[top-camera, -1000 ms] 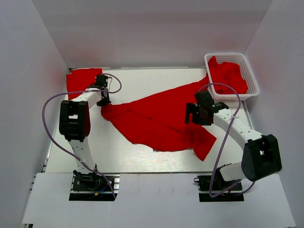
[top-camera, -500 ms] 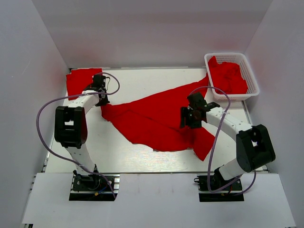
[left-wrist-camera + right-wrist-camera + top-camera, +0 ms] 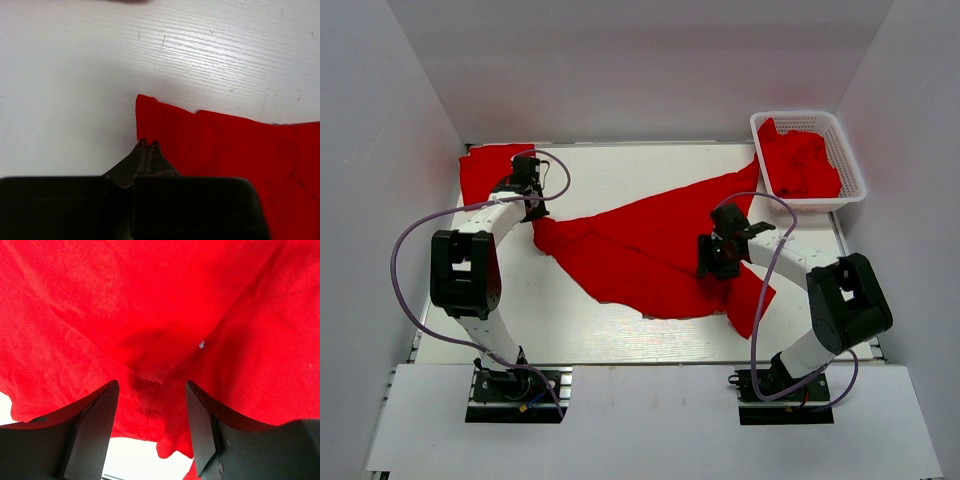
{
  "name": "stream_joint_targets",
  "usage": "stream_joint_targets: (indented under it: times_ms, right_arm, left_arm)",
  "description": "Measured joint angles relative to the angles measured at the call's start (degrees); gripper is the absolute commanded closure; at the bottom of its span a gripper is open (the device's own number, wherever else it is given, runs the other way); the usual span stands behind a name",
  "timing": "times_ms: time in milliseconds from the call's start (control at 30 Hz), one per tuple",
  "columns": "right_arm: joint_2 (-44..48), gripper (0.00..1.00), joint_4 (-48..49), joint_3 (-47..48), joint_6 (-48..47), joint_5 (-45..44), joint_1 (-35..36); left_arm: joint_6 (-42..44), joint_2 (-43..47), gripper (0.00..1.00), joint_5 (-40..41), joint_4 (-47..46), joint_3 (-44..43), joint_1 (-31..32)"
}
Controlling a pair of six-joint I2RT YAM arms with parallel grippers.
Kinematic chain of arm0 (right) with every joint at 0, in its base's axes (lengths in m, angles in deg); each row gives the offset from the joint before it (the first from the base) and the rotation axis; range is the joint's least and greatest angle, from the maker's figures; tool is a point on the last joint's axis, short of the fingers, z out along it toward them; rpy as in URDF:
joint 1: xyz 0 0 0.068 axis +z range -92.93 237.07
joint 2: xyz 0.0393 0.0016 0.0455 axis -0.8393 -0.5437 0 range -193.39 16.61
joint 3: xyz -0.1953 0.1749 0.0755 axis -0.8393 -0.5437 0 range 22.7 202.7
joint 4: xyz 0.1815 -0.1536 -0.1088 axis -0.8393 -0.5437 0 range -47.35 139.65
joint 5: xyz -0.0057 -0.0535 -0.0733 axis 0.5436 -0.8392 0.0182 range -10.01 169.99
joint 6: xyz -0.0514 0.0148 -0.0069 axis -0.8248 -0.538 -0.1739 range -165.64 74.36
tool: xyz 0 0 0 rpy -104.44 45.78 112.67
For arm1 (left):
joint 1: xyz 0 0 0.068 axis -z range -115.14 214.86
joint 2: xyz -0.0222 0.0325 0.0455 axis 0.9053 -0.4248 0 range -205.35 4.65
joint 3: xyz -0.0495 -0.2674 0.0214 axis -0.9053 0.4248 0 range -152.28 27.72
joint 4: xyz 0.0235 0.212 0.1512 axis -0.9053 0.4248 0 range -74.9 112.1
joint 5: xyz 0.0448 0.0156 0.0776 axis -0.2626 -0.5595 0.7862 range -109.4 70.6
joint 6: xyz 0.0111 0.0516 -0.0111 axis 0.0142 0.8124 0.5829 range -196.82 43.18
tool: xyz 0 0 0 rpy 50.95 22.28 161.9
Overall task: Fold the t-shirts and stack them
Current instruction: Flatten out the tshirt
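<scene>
Right gripper (image 3: 712, 258): shifted toward frame centre over the spread t-shirt (image 3: 640, 262), fingers apart above cloth, pinch likely next; left gripper (image 3: 148, 144): fingers together at a red cloth corner.

The right jaws have slid left over the t-shirt (image 3: 640, 255).

The white, faintly grained table (image 3: 640, 180) carries one red t-shirt (image 3: 640, 255) spread loose and creased across its middle, with a corner held up off the surface by the left gripper toward the left side. A second red t-shirt (image 3: 485, 170) lies flat at the far left corner. A white lattice basket (image 3: 795, 115) stands at the far right corner, and the spread shirt's far tip reaches the basket's left wall.
</scene>
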Motion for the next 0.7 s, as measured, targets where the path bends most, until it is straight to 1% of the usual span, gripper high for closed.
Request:
stream_joint_targets:
  times_ms: [267,333,367,433,500,567,600,700]
  right_arm:
    - [-2.23,0.4,2.89,0.0,0.04,0.59,0.0]
    - [-2.45,0.43,3.17,0.0,0.0,0.66,0.0]
    - [-2.49,0.47,3.26,0.0,0.0,0.74,0.0]
    - [-2.56,0.6,3.32,0.0,-0.24,0.79,0.0]
    - [-2.58,0.69,3.48,0.0,-0.15,0.79,0.0]
    - [-2.62,0.92,3.72,0.0,-0.33,0.68,0.0]
    - [-2.6,1.0,3.78,0.02,-0.24,0.5,0.0]
    - [-2.6,1.0,3.78,0.11,0.09,-0.02,0.04]
  left_arm:
    - [0.0,0.09,1.0,-0.04,-0.04,0.2,0.0]
    - [0.0,0.09,1.0,-0.07,-0.13,0.2,0.0]
    - [0.0,0.09,1.0,-0.07,-0.15,0.2,0.0]
    - [0.0,0.09,1.0,-0.07,-0.13,0.2,0.0]
    - [0.0,0.09,1.0,-0.24,-0.15,0.2,0.0]
    - [0.0,0.11,1.0,-0.44,-0.26,0.31,0.0]
    - [0.0,0.11,1.0,-0.5,-0.35,0.48,0.0]
    - [0.0,0.13,1.0,-0.66,-0.31,1.01,0.0]
